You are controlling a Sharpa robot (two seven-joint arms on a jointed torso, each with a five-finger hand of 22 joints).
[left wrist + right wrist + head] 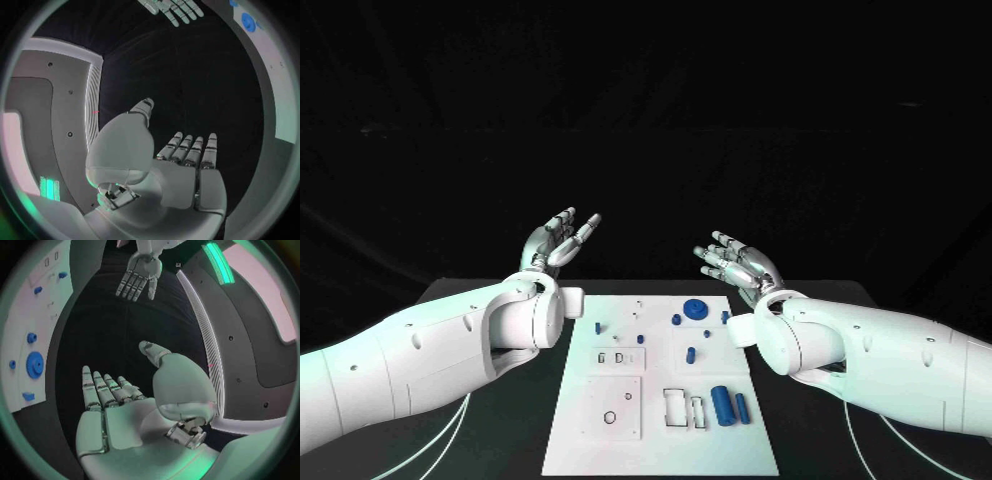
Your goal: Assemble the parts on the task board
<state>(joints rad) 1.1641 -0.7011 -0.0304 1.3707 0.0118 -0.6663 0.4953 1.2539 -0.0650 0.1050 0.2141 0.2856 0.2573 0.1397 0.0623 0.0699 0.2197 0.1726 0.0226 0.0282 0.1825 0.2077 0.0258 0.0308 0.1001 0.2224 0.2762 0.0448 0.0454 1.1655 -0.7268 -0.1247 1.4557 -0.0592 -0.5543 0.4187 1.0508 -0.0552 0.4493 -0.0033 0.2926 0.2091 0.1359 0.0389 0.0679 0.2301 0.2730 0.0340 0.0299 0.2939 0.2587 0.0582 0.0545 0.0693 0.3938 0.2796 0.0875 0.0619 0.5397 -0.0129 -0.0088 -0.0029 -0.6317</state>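
Observation:
The white task board (661, 440) lies in the middle of the table, between my arms. Small blue parts lie on it: a round disc (695, 307) near its far edge, two flat-lying cylinders (723, 404) near its right side, and several smaller pieces. My left hand (561, 240) is raised above the board's far left corner, fingers spread, holding nothing. My right hand (737, 261) is raised above the far right corner, also spread and empty. The left wrist view has the left hand's palm (181, 180), the right hand (170, 9) and the disc (248, 22). The right wrist view has the right palm (119, 415), the left hand (139, 274) and the disc (35, 364).
The black table (502, 440) runs out on both sides of the board. Flat outlined recesses and small rings mark the board's near half (610, 408).

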